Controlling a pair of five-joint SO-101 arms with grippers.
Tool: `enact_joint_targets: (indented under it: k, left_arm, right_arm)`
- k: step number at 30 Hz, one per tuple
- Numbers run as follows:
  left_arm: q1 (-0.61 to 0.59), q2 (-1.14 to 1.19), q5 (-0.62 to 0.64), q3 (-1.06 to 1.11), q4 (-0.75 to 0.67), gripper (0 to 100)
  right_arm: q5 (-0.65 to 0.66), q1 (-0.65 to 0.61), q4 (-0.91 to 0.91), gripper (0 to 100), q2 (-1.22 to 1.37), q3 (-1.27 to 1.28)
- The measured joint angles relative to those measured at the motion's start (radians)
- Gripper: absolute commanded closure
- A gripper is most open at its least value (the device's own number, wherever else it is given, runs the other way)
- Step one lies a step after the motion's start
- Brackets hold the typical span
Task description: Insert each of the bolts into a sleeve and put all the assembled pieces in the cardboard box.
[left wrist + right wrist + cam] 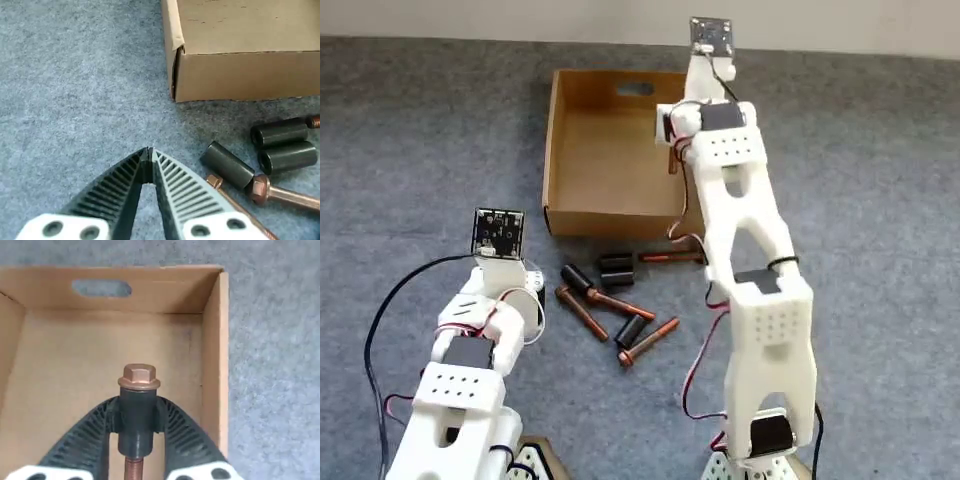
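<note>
While the left jaws sit clenched and empty beside loose bolts (618, 303) and sleeves (578, 277) on the tabletop (420, 120), seemingly unjoined, the right jaws grip one assembled piece (135, 412) above the bare cardboard box (215, 340), so most work apparently remains.

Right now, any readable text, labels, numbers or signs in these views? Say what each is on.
No readable text anywhere.
cardboard box: plain walls, no print.
bolts, sleeves, sleeved bolt: no marks visible.
circuit boards: tiny specks, too small to read.
</note>
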Motion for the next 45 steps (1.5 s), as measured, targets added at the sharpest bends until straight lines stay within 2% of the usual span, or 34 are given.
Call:
enact_joint_targets:
  k: [4, 14, 29, 31, 36, 45]
  left_arm:
    - [0.000, 0.000, 0.000, 0.000, 0.000, 97]
    - [0.035, 0.000, 0.000, 0.037, -0.041, 97]
    - [0.035, 0.000, 0.000, 0.037, -0.044, 97]
    - [0.035, 0.000, 0.000, 0.037, -0.044, 97]
    - [0.035, 0.000, 0.000, 0.037, -0.044, 97]
    - [0.035, 0.000, 0.000, 0.037, -0.044, 97]
  right_arm:
    - [0.071, 0.005, 0.147, 99.2, 0.138, -0.207]
    - [0.086, 0.029, 0.379, 99.2, 0.302, -0.468]
    - [0.086, 0.026, 0.391, 99.1, 0.445, -0.488]
    - [0.086, 0.026, 0.391, 96.3, 0.445, -0.488]
    - [0.086, 0.026, 0.391, 79.7, 0.446, -0.488]
    - [0.086, 0.028, 0.414, 85.9, 0.445, -0.583]
